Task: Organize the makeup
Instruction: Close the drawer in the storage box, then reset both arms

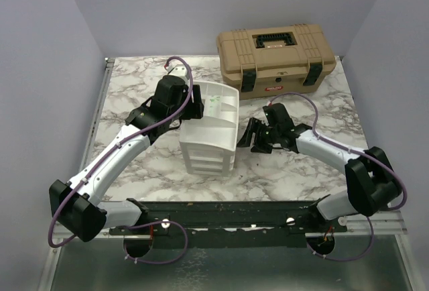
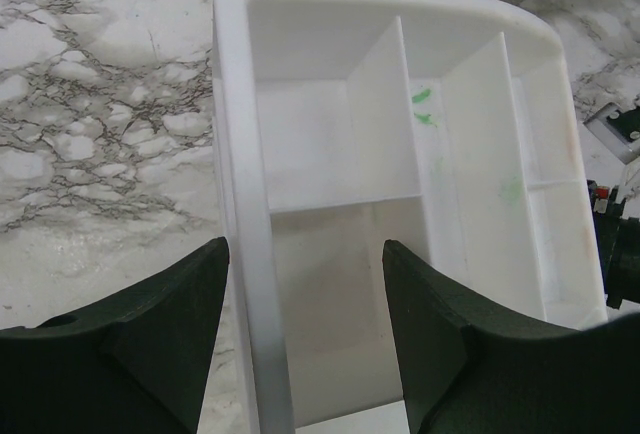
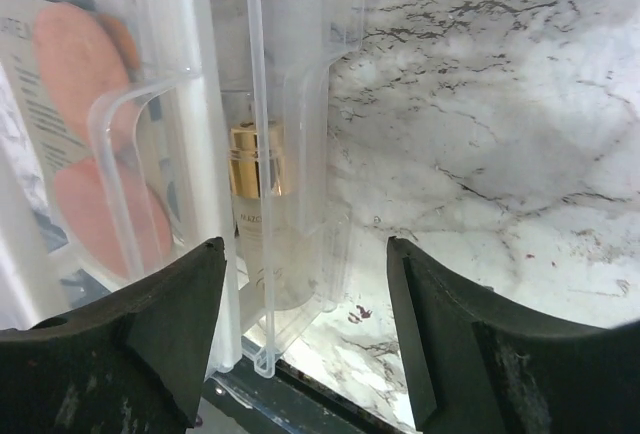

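Note:
The makeup I can see sits inside the white drawer unit (image 1: 209, 147). Behind its clear drawer fronts (image 3: 290, 104) are salmon round discs (image 3: 80, 64) and a small tube with a gold cap (image 3: 255, 184). My right gripper (image 3: 305, 249) is open at the unit's right side (image 1: 244, 137), with the edge of a clear drawer between its fingers and nothing gripped. My left gripper (image 2: 305, 254) is open at the unit's top tray (image 2: 240, 104). It straddles the tray's left wall, one finger outside and one inside. The tray's compartments hold nothing but green smudges (image 2: 422, 106).
A tan toolbox (image 1: 275, 60), latched shut, stands at the back right, close behind the drawer unit. The marble table (image 1: 134, 83) is walled in on the left, back and right. A dark rail (image 1: 221, 214) runs along its near edge.

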Robot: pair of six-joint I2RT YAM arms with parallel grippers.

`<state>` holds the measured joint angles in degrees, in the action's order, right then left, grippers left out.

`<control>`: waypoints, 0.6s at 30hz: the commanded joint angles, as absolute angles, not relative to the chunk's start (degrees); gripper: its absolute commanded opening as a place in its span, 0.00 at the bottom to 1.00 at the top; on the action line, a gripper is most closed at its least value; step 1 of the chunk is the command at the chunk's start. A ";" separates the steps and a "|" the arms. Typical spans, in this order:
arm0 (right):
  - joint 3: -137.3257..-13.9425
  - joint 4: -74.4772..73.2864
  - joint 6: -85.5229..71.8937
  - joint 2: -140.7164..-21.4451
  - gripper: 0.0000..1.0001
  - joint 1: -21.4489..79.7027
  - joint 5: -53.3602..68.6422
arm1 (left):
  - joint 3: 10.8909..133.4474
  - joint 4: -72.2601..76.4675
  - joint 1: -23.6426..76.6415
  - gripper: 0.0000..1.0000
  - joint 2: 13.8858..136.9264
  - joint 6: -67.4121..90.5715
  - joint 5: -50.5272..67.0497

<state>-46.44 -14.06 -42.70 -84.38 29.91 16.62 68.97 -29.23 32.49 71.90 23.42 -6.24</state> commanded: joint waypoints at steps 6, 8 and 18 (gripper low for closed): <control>-40.06 -13.81 -48.06 -75.90 0.67 30.32 6.53 | 66.59 -31.54 33.73 0.65 70.17 25.01 -2.38; -39.09 -13.33 -49.63 -75.47 0.64 30.32 5.86 | 66.38 -31.65 33.75 0.65 69.82 25.13 -2.26; -41.67 -3.37 -48.50 -88.07 0.58 31.43 23.55 | 66.18 -31.73 33.75 0.65 69.20 25.60 -0.58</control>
